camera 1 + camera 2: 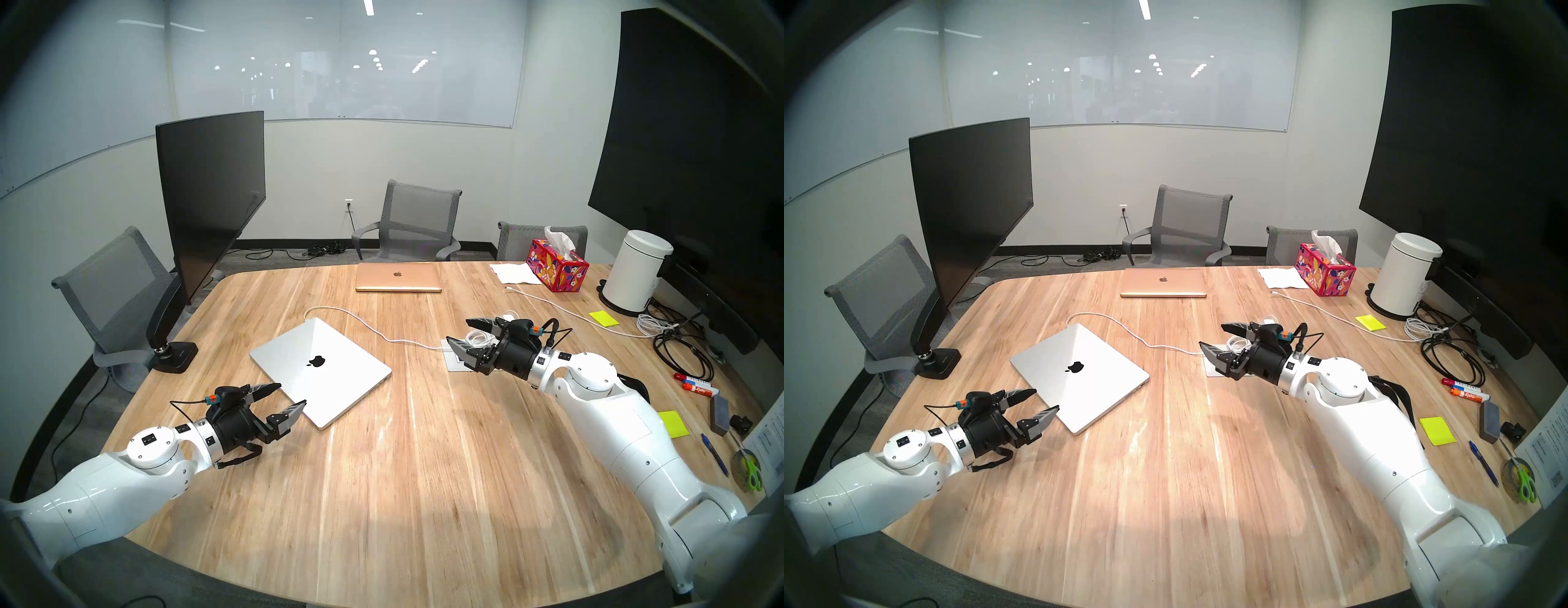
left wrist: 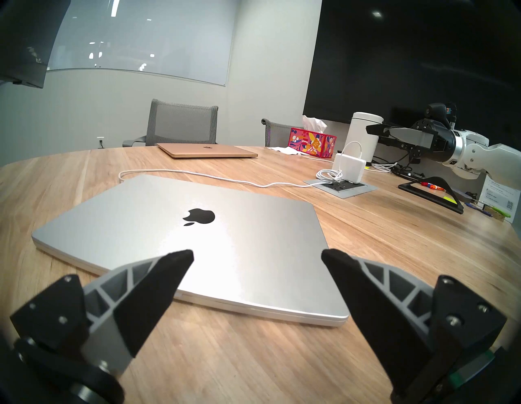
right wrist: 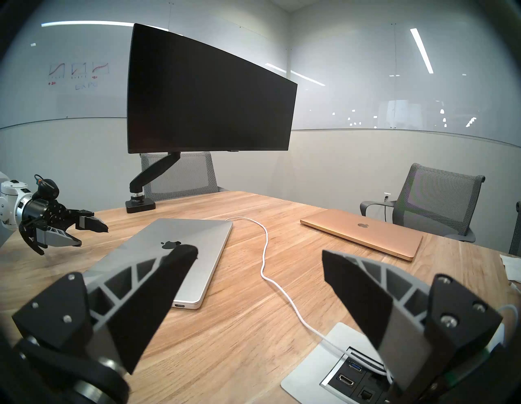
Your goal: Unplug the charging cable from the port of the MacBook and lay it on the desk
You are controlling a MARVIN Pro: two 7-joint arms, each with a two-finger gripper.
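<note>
Charging cable (image 1: 373, 329): white cord lying on the desk (image 1: 382, 467), running from the far corner of the closed MacBook (image 1: 320, 371) in a loop to the white adapter (image 2: 349, 169) standing at the recessed outlet panel (image 2: 342, 187); whether the plug sits in the port cannot be told. Left gripper (image 1: 283, 403): fingers wide apart, empty, at the MacBook's near corner. Right gripper (image 1: 464, 337): fingers spread, empty, above the outlet panel. Containers: a floral tissue box (image 1: 556, 271), one tissue protruding; a white lidded canister (image 1: 632, 274), contents hidden.
</note>
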